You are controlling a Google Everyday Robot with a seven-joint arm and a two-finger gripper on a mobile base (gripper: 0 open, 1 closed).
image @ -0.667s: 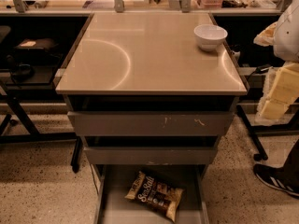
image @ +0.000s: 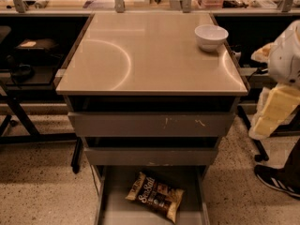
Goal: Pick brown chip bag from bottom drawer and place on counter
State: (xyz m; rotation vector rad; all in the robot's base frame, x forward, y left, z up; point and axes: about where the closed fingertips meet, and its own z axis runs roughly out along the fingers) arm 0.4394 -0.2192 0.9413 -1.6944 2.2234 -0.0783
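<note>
The brown chip bag (image: 154, 196) lies flat and slanted on the floor of the bottom drawer (image: 110, 205), which is pulled open below the two grey-fronted drawers. The counter (image: 150, 55) is the glossy beige top of the cabinet. My gripper (image: 274, 111), with pale yellow fingers under a white arm housing (image: 288, 53), hangs at the right edge of the view. It is beside the cabinet's right side above counter height, well above and to the right of the bag, and nothing shows in its hold.
A white bowl (image: 211, 35) stands at the counter's back right corner. The two upper drawers (image: 150, 124) stick out slightly. Dark shelving and table legs (image: 18, 121) stand to the left. A person's dark shoe (image: 276, 179) is on the floor at the right.
My arm and gripper at the right edge have sunk slightly. The bag, drawers and bowl have not moved.
</note>
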